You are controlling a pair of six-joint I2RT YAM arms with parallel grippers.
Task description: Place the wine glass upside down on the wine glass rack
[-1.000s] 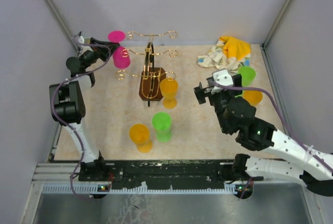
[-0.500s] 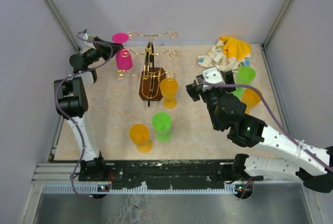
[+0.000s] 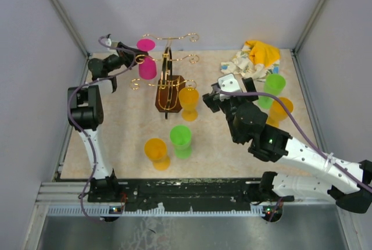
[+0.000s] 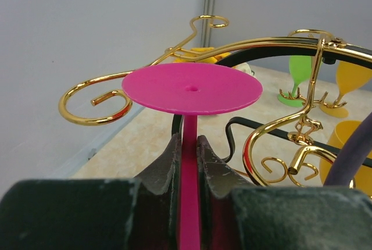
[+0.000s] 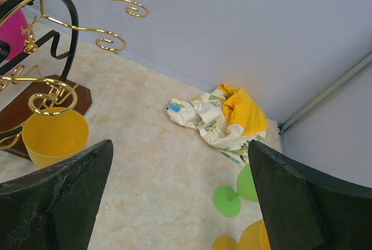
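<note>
My left gripper (image 3: 129,59) is shut on the stem of a pink wine glass (image 3: 147,67) and holds it upside down, foot up, at the left end of the wine glass rack (image 3: 168,58). In the left wrist view the stem sits pinched between the fingers (image 4: 174,163) of that gripper (image 4: 187,142). The pink foot disc (image 4: 192,88) is level with a curled gold hook arm (image 4: 96,102), just to its right. The rack's dark wooden base (image 3: 170,94) stands mid-table. My right gripper (image 3: 231,90) is open and empty, right of the rack (image 5: 52,40).
A yellow glass (image 3: 188,102) stands against the rack base. A green glass (image 3: 181,139) and an orange glass (image 3: 156,152) stand nearer the front. Another green glass (image 3: 273,84) and an orange one (image 3: 282,109) stand at the right. A crumpled yellow-and-white cloth (image 3: 253,57) lies at the back right.
My left gripper has carried the pink glass to the right, closer to the rack's left hook arms. My right arm has swung left toward the rack, still open.
</note>
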